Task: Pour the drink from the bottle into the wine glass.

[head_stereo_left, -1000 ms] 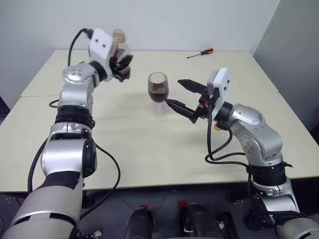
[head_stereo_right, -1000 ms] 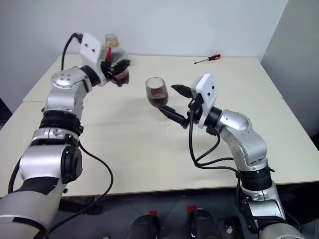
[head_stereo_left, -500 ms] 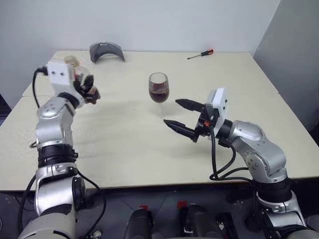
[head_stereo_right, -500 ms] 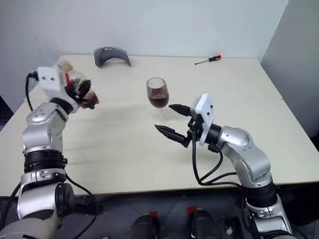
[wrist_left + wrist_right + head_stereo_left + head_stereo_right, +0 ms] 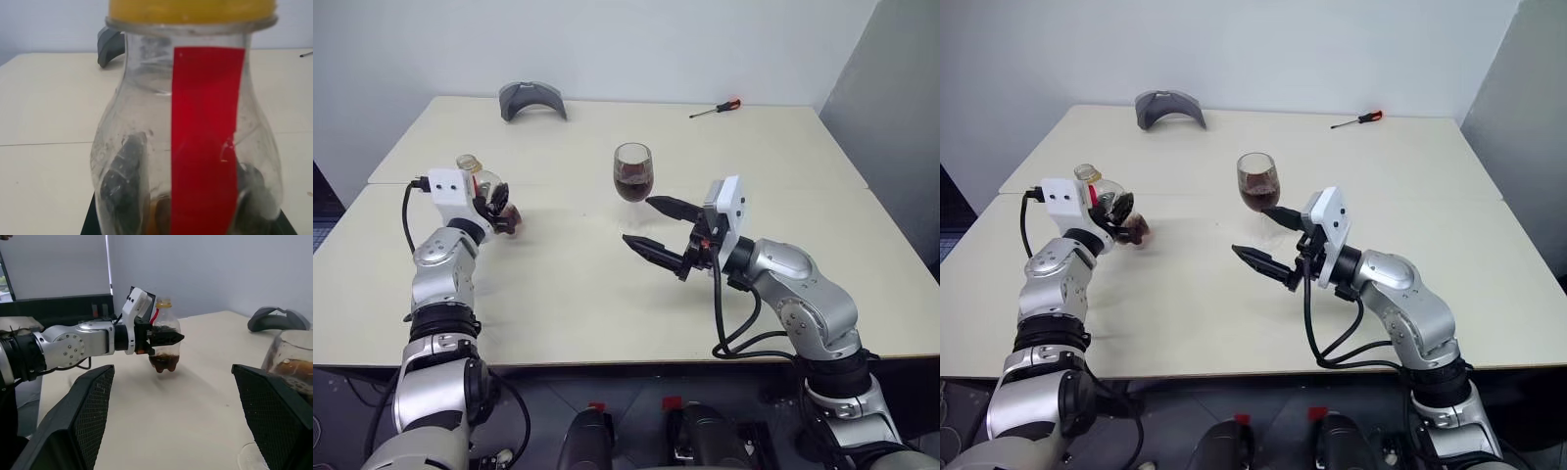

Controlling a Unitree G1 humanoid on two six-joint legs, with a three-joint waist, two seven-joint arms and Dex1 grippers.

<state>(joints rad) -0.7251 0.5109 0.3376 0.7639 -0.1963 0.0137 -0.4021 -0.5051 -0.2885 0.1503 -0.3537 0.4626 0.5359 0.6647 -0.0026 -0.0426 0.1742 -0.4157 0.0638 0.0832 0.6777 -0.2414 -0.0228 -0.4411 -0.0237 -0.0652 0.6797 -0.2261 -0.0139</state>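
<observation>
**A:** Pale tabletop (image 5: 607, 294) and a blank white wall, that's your setting, with a grey curved object (image 5: 531, 100) and a red-handled screwdriver (image 5: 716, 107) lying far back and well out of your way. What do you want first?

**B:** Where the bottle sits relative to your left gripper.

**A:** You have the bottle (image 5: 1114, 208) clamped in your left gripper (image 5: 1123, 213), upright, long axis vertical, neck up, out at the left side of the table. Your fingers are closed tight round its bulbous body. In the right wrist view its base hangs just clear of the table, with a shadow beneath it, so I'd judge you are holding it up, not resting it.

**B:** And the drink?

**A:** Most of the drink (image 5: 631, 188) is in the wine glass (image 5: 632, 176), filling the lower part of the bowl. A small dark remainder sits in the bottom of the bottle. I'd say your pour is essentially done.

**B:** So the coming move?

**A:** Likely setting the bottle down where it hangs. The surface lies straight below it, so you'd lower along the bottle's own axis and keep it vertical until the base sits flat.

**B:** Your right side?

**A:** Your right gripper (image 5: 658, 232) stands wide open, holding nothing, fingers pointing toward the middle of the table, just in front of the glass but apart from it. It is by far the nearer arm to the glass; the left is well apart from it.
</observation>
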